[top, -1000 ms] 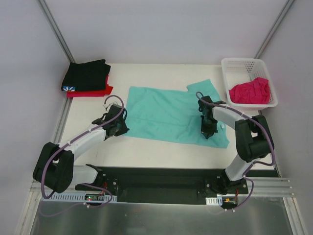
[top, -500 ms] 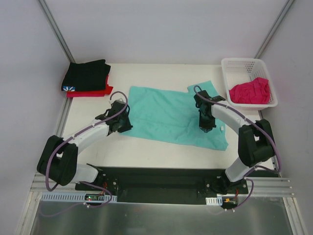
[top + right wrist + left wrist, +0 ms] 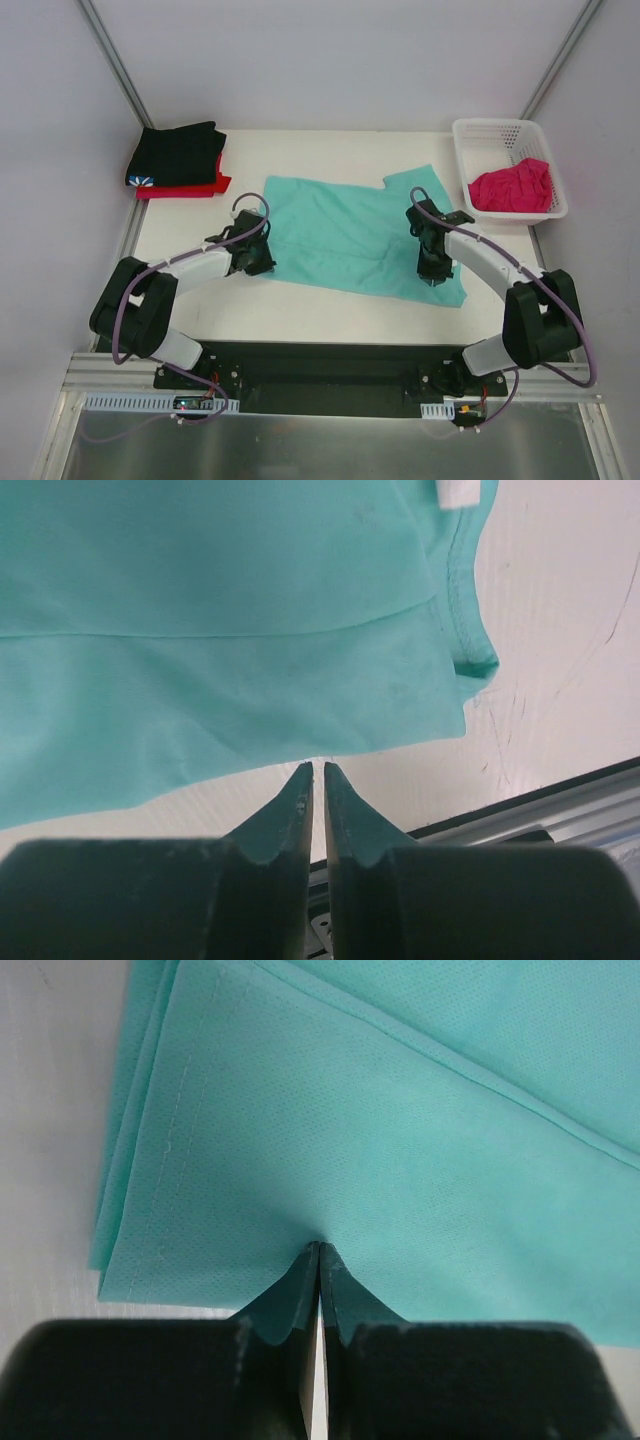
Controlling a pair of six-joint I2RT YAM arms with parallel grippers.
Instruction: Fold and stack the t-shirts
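The teal t-shirt [image 3: 345, 232] lies spread flat mid-table. My left gripper [image 3: 262, 262] is at its near-left corner. In the left wrist view its jaws [image 3: 320, 1248] are shut, with the tips pinching a small pucker of teal cloth [image 3: 400, 1130] just inside the layered edge. My right gripper [image 3: 435, 274] is at the shirt's near-right corner. Its jaws [image 3: 318, 767] stand a narrow slit apart with nothing between them, just off the teal hem [image 3: 250, 680], over bare table. A folded black t-shirt [image 3: 178, 152] lies on a red one [image 3: 190, 188] at the back left. The magenta t-shirt [image 3: 512, 186] is bunched in the basket.
The white lattice basket [image 3: 462, 150] stands at the back right against the wall. The folded stack fills the back-left corner. A black base rail [image 3: 320, 365] runs along the near table edge. White walls enclose three sides.
My left gripper slid right, and the shirt's near-left corner shifted with it. My right gripper rose, and its jaws parted slightly off the hem.
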